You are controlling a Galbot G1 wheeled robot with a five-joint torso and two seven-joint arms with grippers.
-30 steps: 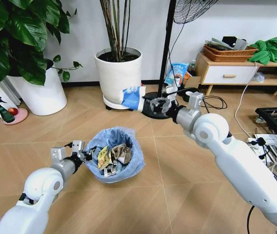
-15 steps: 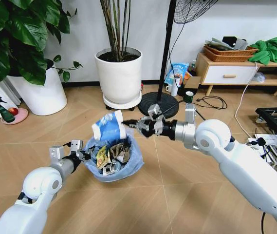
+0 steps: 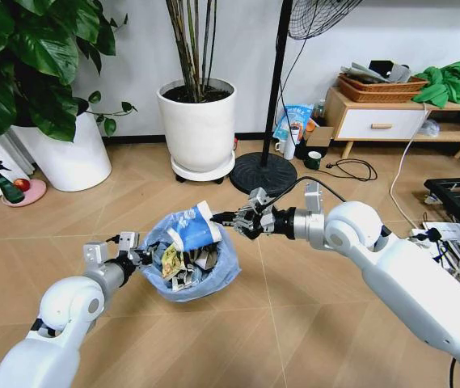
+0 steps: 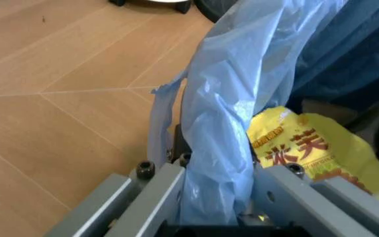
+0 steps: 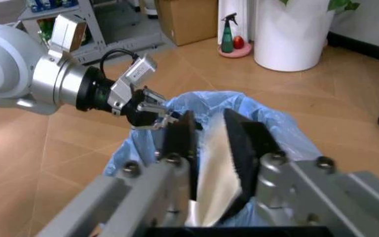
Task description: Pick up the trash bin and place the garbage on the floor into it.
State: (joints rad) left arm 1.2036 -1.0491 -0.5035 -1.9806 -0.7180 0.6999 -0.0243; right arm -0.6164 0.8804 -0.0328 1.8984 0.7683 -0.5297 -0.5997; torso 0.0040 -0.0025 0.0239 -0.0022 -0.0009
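A leafy plant in a large white pot (image 3: 68, 158) stands at the far left beside a pink dish holding a dark spray bottle (image 3: 5, 184), while a second white plant pot (image 3: 196, 129), the black round base of a standing fan (image 3: 262, 172) and a low wooden side table (image 3: 391, 121) line the wall behind the work; cables (image 3: 440, 234) trail over the floor (image 3: 294, 307) at right, and nothing stands between either arm and the trash bin (image 3: 189, 271). The left gripper (image 3: 132, 255) is clamped on the bin's near-left rim, its fingers (image 4: 170, 187) pinching a fold of the crinkly light blue liner, as the left wrist view confirms, with a yellow wrapper (image 4: 308, 148) lying just inside. The bin sits on the herringbone floor in front of the robot, already holding crumpled paper, the yellow wrapper and a black-and-white carton. The right gripper (image 3: 228, 218) reaches in from the right and is letting go of a blue-white packet (image 3: 193, 230), its dark pads (image 5: 242, 143) opening at the packet's pale edge. Half a second ago the packet hung higher, above the bin's rear rim; now it has come down so its lower end touches the liner's mouth, tilted, white end uppermost. The bin has not shifted.
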